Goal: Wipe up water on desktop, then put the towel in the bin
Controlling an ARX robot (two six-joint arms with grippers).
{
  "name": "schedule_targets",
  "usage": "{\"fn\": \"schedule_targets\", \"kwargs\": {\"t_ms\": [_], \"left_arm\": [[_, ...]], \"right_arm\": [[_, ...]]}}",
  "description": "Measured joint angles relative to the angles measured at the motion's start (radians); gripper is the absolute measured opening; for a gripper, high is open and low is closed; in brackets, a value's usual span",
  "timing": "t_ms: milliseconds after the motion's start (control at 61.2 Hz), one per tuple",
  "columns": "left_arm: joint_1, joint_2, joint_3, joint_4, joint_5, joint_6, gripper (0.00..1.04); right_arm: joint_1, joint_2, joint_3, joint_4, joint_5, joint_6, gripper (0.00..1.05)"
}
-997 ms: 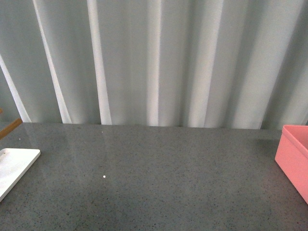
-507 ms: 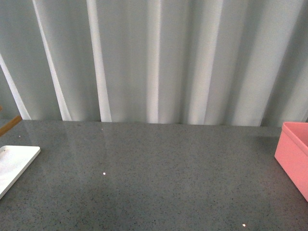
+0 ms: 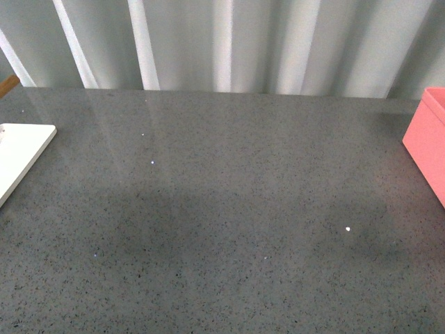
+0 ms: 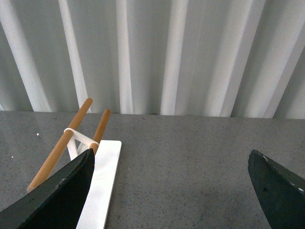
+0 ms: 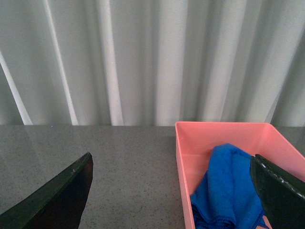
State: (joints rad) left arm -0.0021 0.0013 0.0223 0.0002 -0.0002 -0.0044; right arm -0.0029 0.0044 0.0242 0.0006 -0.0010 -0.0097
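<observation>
In the front view, the desktop (image 3: 229, 209), a dark grey speckled stone surface with a slight sheen, filled most of the frame. No puddle showed on it, only a few tiny bright specks that could be droplets or glints. A flat white board (image 3: 17, 156) lay at its left edge, and a corner of the salmon-pink bin (image 3: 430, 142) stood at its right edge. Neither arm appeared here. Pale pleated curtains (image 3: 229, 42) closed off the room behind.

In the left wrist view, the left gripper (image 4: 171, 191) hung above bare surface with its fingers spread wide and nothing between them. The white board carried a small white rack (image 4: 78, 143) with two wooden rods (image 4: 62, 143).

In the right wrist view, the right gripper (image 5: 171, 195) hovered with its fingers spread wide, empty. The blue towel (image 5: 228, 191) lay bunched inside the bin, below and just ahead of the gripper.

The task looked essentially finished. The remaining risks seemed small: a finger could snag a fold of the towel as the arm drew away and drag it over the rim, or clip the bin wall and shove it along the smooth stone. If the specks were water, the wiping would be incomplete.
</observation>
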Motion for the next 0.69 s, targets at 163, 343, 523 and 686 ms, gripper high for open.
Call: {"fn": "schedule_targets", "kwargs": {"t_ms": [163, 343, 523, 686], "left_arm": [[0.000, 0.000, 0.000, 0.000, 0.000, 0.000, 0.98], [0.000, 0.000, 0.000, 0.000, 0.000, 0.000, 0.98], [0.000, 0.000, 0.000, 0.000, 0.000, 0.000, 0.98], [0.000, 0.000, 0.000, 0.000, 0.000, 0.000, 0.98]], "right_arm": [[0.000, 0.000, 0.000, 0.000, 0.000, 0.000, 0.98], [0.000, 0.000, 0.000, 0.000, 0.000, 0.000, 0.98], [0.000, 0.000, 0.000, 0.000, 0.000, 0.000, 0.98], [0.000, 0.000, 0.000, 0.000, 0.000, 0.000, 0.98]]}}
